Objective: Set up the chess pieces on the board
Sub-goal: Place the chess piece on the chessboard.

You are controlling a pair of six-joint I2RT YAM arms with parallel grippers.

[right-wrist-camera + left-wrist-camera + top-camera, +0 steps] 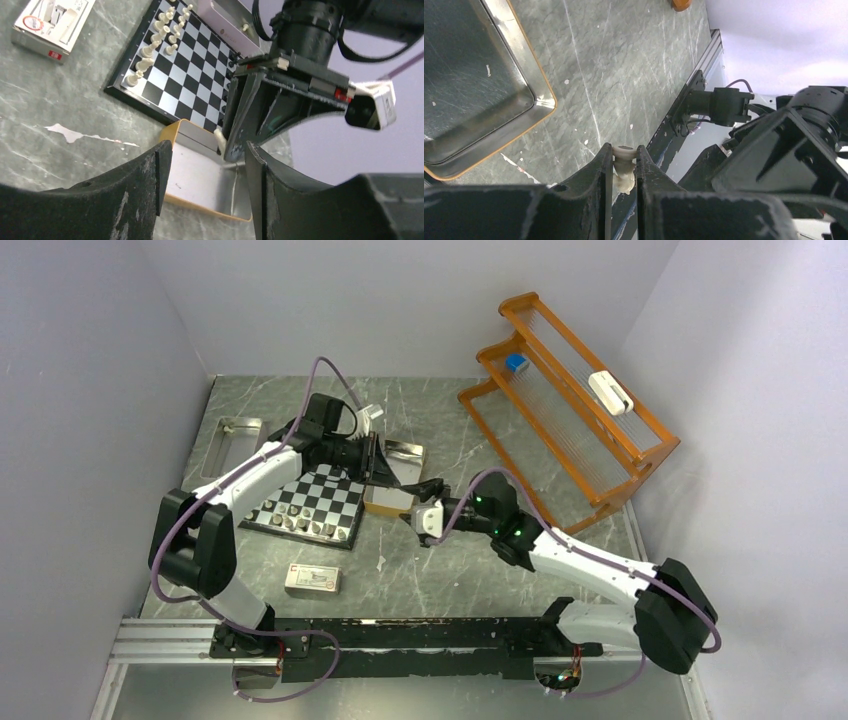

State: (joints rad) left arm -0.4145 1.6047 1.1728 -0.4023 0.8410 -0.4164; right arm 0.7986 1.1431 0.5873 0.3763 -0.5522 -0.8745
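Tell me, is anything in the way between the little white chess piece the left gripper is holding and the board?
No, nothing visible is. The left gripper holds the white chess piece above the metal tray, right beside the board. The open right gripper sits on the tray's other side, away from the board.

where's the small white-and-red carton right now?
Top view, left side: the carton lies on the table between the chessboard and the arms' mounting rail, close to the board's near edge but not touching.
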